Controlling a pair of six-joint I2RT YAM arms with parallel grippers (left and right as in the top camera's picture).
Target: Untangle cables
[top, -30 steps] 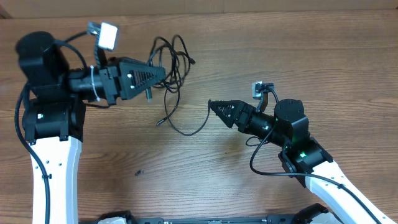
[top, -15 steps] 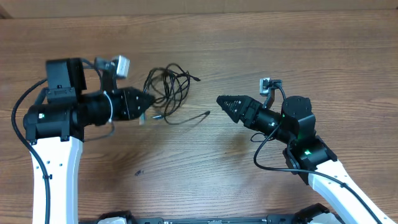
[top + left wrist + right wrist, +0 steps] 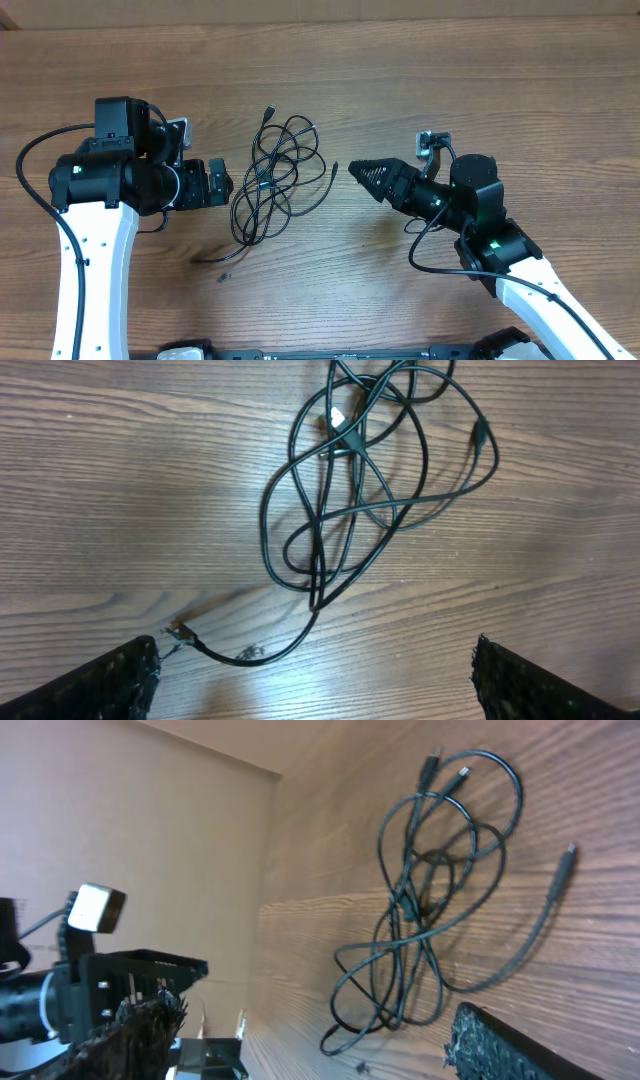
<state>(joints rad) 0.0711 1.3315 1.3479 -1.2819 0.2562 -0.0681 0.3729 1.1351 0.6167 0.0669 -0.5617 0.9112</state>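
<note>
The cables (image 3: pixel 270 178) lie as one loose tangle of thin black loops on the wooden table between the two arms, with plug ends sticking out at the top (image 3: pixel 268 110) and right (image 3: pixel 334 168). My left gripper (image 3: pixel 222 186) is just left of the tangle, open and empty. In the left wrist view the cables (image 3: pixel 335 435) lie ahead of the left gripper (image 3: pixel 315 690), and a stray cable end (image 3: pixel 180 630) lies near its left finger (image 3: pixel 110 685). My right gripper (image 3: pixel 358 170) points at the tangle from the right, open and empty. The right wrist view shows the cables (image 3: pixel 415 905) beyond the right gripper (image 3: pixel 320 1050).
A small dark speck (image 3: pixel 222 277) lies on the table below the tangle. A tan wall (image 3: pixel 320 10) runs along the table's far edge. The left arm (image 3: pixel 100 180) and the right arm (image 3: pixel 480 220) flank the tangle.
My left gripper has opened, let go of the cables and drawn back to the left. The cables have dropped into a loose bundle on the table. The right gripper has shifted slightly right.
</note>
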